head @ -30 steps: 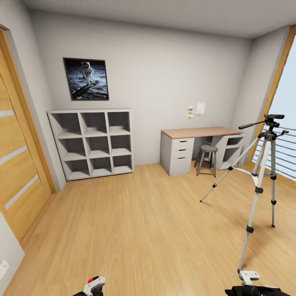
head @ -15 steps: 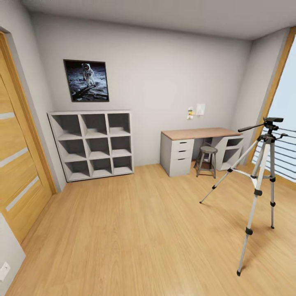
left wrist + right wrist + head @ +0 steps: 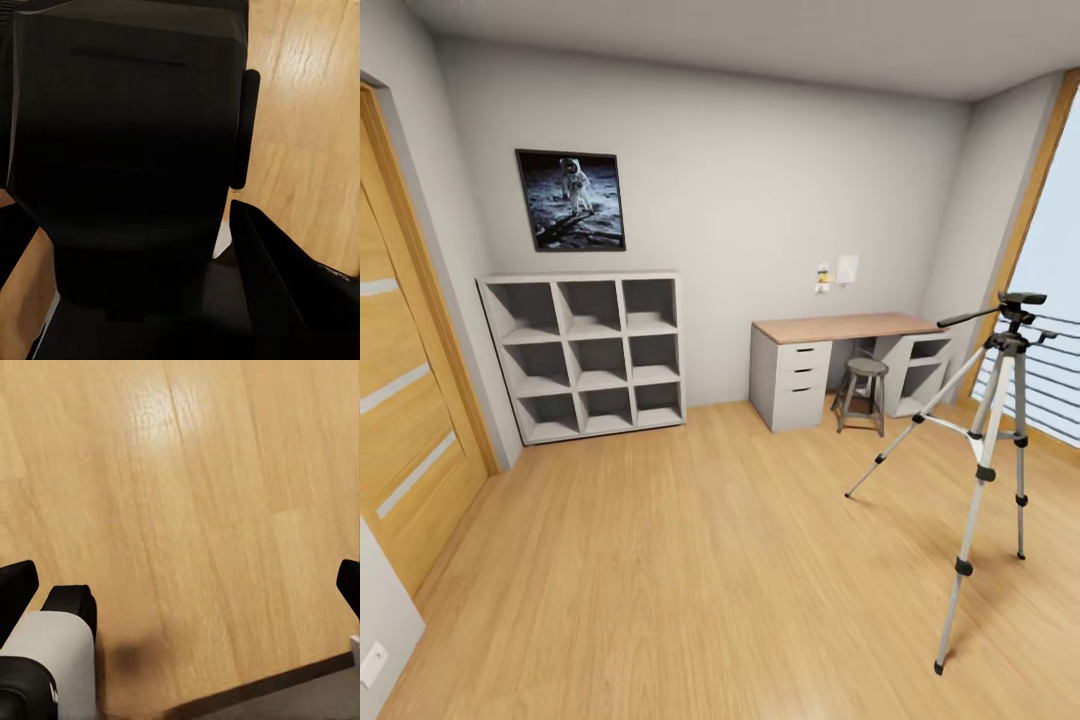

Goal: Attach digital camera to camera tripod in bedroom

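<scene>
In the right wrist view, black fingertips point(image 3: 16, 585) of the right gripper point(image 3: 180, 585) enter from opposite edges, matte and rounded at the corners. Beside one sits a white cylindrical body part point(image 3: 49, 660) capped by a black rounded block. In the left wrist view, the robot's parts are dark, matte black panels point(image 3: 285, 292) with angular edges; their exact shapes are hard to tell.

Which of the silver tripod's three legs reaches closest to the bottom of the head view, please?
The front leg of the silver camera tripod; its black foot lands lowest, while the other two end higher.

camera: tilted up since earlier | hands: left head view
</scene>
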Available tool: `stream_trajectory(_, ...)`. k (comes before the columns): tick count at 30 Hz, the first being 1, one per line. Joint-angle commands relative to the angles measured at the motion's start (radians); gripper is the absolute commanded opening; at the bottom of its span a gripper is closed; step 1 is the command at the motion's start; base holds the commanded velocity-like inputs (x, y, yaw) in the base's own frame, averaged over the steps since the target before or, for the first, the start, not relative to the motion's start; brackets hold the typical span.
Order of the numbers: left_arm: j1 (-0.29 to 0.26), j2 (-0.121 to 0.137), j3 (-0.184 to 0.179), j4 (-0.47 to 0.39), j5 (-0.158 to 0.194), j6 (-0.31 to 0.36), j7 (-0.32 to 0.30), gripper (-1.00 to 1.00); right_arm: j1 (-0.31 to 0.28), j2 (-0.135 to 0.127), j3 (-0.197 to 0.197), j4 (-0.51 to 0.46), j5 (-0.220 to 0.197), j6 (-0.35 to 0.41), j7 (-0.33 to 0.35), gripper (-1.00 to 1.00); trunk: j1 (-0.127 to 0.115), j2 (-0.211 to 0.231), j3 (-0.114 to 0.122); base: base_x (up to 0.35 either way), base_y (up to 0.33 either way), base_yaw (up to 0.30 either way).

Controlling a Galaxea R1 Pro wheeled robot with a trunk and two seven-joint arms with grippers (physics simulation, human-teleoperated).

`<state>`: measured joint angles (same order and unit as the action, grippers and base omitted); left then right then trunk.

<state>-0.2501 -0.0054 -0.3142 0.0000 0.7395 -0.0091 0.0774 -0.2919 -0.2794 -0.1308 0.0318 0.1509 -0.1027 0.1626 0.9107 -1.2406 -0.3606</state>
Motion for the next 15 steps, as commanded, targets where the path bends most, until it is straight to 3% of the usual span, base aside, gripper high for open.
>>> stream_trajectory(1,0.001,0.003,-0.008,0.000,0.009,-0.014,0.004,-1.00,0.012,0.035,-0.009,0.003,0.009,-0.010,-0.009,1.00,-0.004,0.007,0.002,0.000,0.000,0.000)
stream_trajectory(4,0.001,0.003,-0.008,0.000,0.011,-0.017,0.004,-1.00,0.016,0.071,-0.009,0.003,0.009,-0.012,-0.018,1.00,-0.015,0.028,0.012,0.000,0.000,0.000)
stream_trajectory(5,0.002,0.004,-0.008,0.000,0.012,-0.019,0.004,-1.00,0.018,0.103,-0.009,0.002,0.011,-0.011,-0.034,1.00,-0.019,0.035,0.015,0.000,0.000,0.000)
stream_trajectory(15,0.004,0.004,-0.008,0.000,0.012,-0.020,0.004,-1.00,0.035,0.128,-0.008,0.003,0.012,-0.003,-0.048,1.00,-0.058,0.105,0.046,0.000,0.000,0.000)
